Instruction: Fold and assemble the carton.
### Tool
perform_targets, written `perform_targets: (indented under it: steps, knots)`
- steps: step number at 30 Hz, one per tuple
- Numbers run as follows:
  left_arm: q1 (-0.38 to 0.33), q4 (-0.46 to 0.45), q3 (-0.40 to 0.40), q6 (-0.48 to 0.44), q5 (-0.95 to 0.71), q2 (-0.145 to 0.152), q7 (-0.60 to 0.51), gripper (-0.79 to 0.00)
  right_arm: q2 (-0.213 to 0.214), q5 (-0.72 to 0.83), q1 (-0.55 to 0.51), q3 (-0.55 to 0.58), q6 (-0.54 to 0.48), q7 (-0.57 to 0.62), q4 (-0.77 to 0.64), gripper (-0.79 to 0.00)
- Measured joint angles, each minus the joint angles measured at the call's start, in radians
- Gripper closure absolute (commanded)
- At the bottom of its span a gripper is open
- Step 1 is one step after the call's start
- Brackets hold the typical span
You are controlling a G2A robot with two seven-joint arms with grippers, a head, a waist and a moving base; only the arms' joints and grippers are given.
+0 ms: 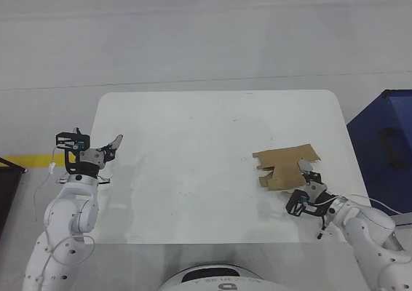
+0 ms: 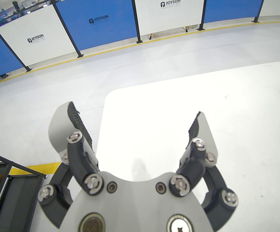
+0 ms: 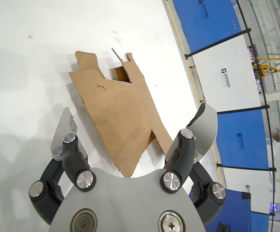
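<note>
Just beside the carton's (image 1: pixel 286 166) near edge: right pincer (image 1: pixel 309 178), jaws wide apart, nothing clamped. From the right wrist view, straddles the closest flap of the carton (image 3: pixel 120 112), one jaw on each side of it. Judged as lined up for pinching that flap and raising it along a crease. Cannot tell whether either jaw touches the cardboard.

Carton itself: brown die-cut blank, lying flat and unfolded on the white bench (image 1: pixel 191 145), on the side nearest a blue bin (image 1: pixel 399 138). No panel clearly stood up, so folding judged barely begun.

Well apart from the carton, at the opposite side of the bench: left pincer (image 1: pixel 104 142), jaws likewise apart and empty (image 2: pixel 134 109), hanging over bare bench (image 2: pixel 178 97) near its edge. Presumably kept clear of the blank until a second hold is needed.

Hard to make out:
- dark rectangular gap at the carton's far side; cut-out or slightly lifted flap, cannot say.
- nearest corner of the carton cut off behind the right pincer's own plate.
- crease lines faint; underside of the carton hidden.
</note>
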Motion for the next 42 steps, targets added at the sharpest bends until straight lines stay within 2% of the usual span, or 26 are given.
perform_targets:
  steps: [2,6,11,13,15,19,22,26,29,30,33,36,38,42]
  knots:
    - [0.0,0.0,0.0,0.0,0.0,0.0,0.0,-0.785,-0.001,-0.013,-0.003,-0.004,0.033,0.023,-0.001,-0.342]
    - [0.0,0.0,0.0,0.0,0.0,0.0,0.0,-0.785,-0.003,-0.074,-0.007,-0.03,0.089,0.093,-0.01,-0.329]
    - [0.0,0.0,0.0,0.0,0.0,0.0,0.0,-0.785,-0.007,-0.101,-0.004,-0.06,0.115,0.164,-0.025,-0.268]
    - [0.0,0.0,0.0,0.0,0.0,0.0,0.0,-0.785,-0.009,-0.1,0.003,-0.068,0.12,0.189,-0.031,-0.2]
    - [0.0,0.0,0.0,0.0,0.0,0.0,0.0,-0.785,-0.01,-0.097,0.011,-0.076,0.124,0.209,-0.035,0.0]
    - [0.0,0.0,0.0,0.0,0.0,0.0,0.0,-0.785,-0.016,-0.088,0.026,-0.09,0.171,0.258,-0.045,0.0]
    - [0.0,0.0,0.0,0.0,0.0,0.0,0.0,-0.785,-0.029,-0.055,0.036,-0.099,0.315,0.338,-0.067,0.0]
    - [0.0,0.0,0.0,0.0,0.0,0.0,0.0,-0.785,-0.051,-0.096,0.046,-0.145,0.589,0.456,-0.114,0.0]
    - [0.0,0.0,0.0,0.0,0.0,0.0,0.0,-0.785,-0.069,-0.187,0.063,-0.181,0.822,0.536,-0.138,0.0]
    - [0.0,0.0,0.0,0.0,0.0,0.0,0.0,-0.785,-0.077,-0.251,0.078,-0.203,0.923,0.574,-0.133,0.0]
    - [0.0,0.0,0.0,0.0,0.0,0.0,0.0,-0.785,-0.102,-0.452,0.134,-0.268,1.134,0.684,-0.083,0.0]
    - [0.0,0.0,0.0,0.0,0.0,0.0,0.0,-0.785,-0.128,-0.623,0.183,-0.336,1.235,0.794,-0.027,0.0]
    - [0.0,0.0,0.0,0.0,0.0,0.0,0.0,-0.785,-0.137,-0.661,0.189,-0.372,1.226,0.829,-0.015,0.0]
    - [0.0,0.0,0.0,0.0,0.0,0.0,0.0,-0.785,-0.137,-0.651,0.187,-0.369,1.217,0.83,-0.016,0.0]
